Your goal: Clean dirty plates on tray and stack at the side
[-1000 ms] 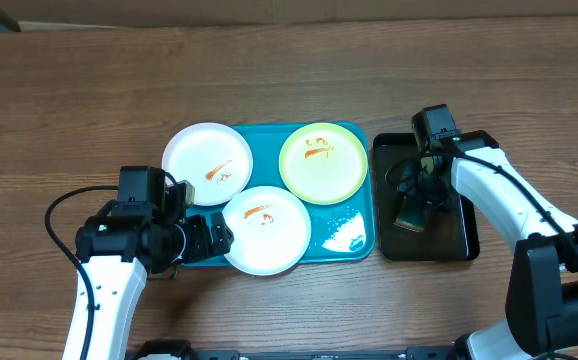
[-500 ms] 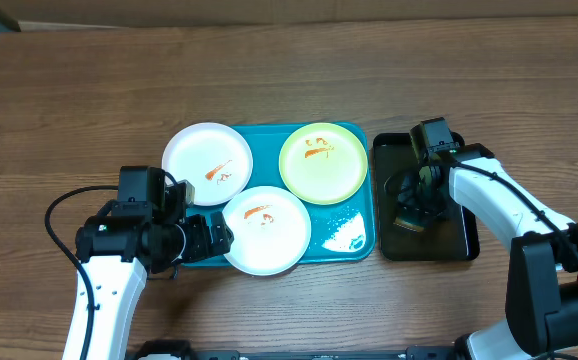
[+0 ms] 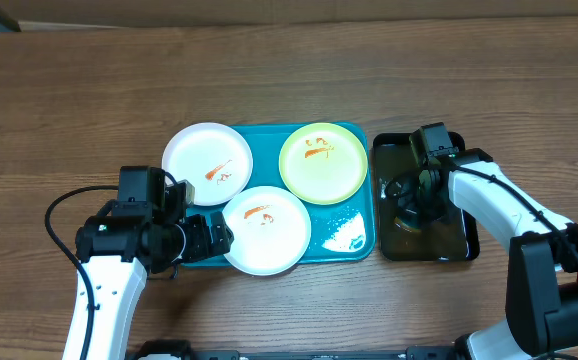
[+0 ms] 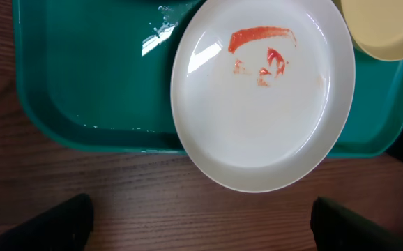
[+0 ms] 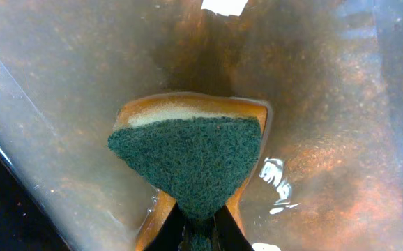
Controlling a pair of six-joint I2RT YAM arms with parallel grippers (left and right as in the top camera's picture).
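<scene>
**Right hand clamps the sponge in the black tray; three smeared plates sit on the teal tray**

The teal tray point(image 3: 265, 158) lies in the middle of the wooden worktop point(image 3: 89, 90) and carries all three plates. One white plate point(image 3: 206, 164) sits at the tray's far left corner and overhangs its edge. The green-rimmed plate point(image 3: 323, 162) lies flat at the far right, inside the rim. The second white plate point(image 3: 266, 230) is at the front and juts out over the tray's front rim above the wood, as the left wrist view shows. Each plate has an orange-red smear near its middle. A patch of white flecks or wetness point(image 3: 344, 235) lies on the tray floor in the front right corner.

The left hand point(image 3: 217, 237) sits low over the worktop, just beside the left edge of the front white plate. Its fingers are spread wide apart. In the left wrist view the two dark fingertips show at the bottom corners, with the plate ahead of them and nothing held.

The black tray point(image 3: 464, 235) stands just right of the teal one, and its floor is wet and brownish. The right hand point(image 5: 200, 233) is down inside it, pinched tight on the sponge point(image 5: 187, 157). The sponge is squeezed into a wedge, its green scouring face towards the camera and its yellow body behind.
</scene>
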